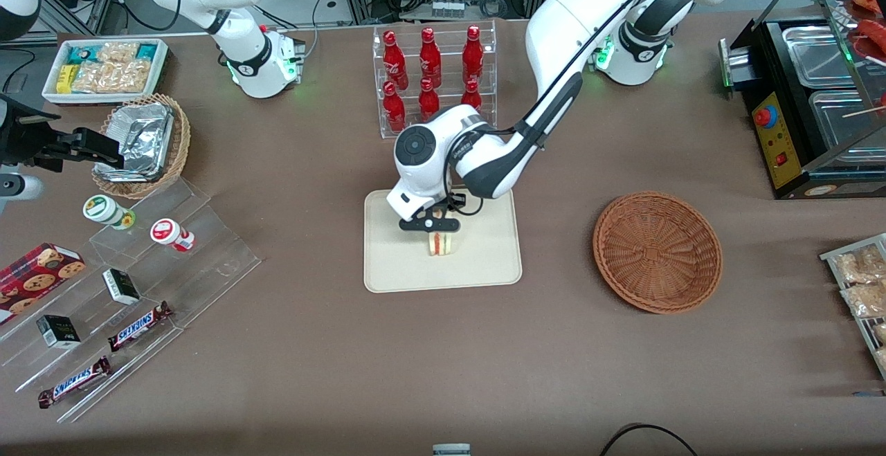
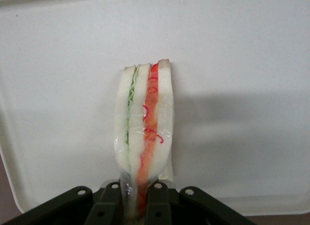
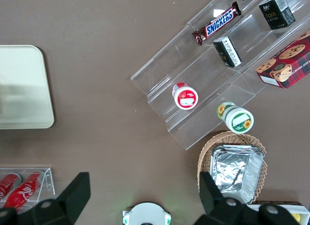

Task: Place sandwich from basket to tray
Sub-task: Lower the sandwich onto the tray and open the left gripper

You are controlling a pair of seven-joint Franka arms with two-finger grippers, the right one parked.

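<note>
The sandwich [image 1: 443, 242] [image 2: 145, 123] is a wrapped white wedge with green and orange-red filling, standing on edge over the middle of the cream tray [image 1: 484, 262] [image 2: 242, 65]. My left gripper [image 1: 436, 224] [image 2: 137, 198] is directly above it, shut on the sandwich's narrow end, with the black fingers [image 2: 162, 203] pinching the bread from both sides. The reddish-brown basket [image 1: 657, 252] sits apart on the table toward the working arm's end, with nothing in it. Whether the sandwich rests on the tray's floor I cannot tell.
A clear rack of red bottles [image 1: 432, 72] stands farther from the front camera than the tray. A clear stepped shelf [image 1: 138, 290] with snack bars and cups, and a tan basket of foil containers [image 1: 142, 141], lie toward the parked arm's end. A black food warmer [image 1: 810, 103] stands at the working arm's end.
</note>
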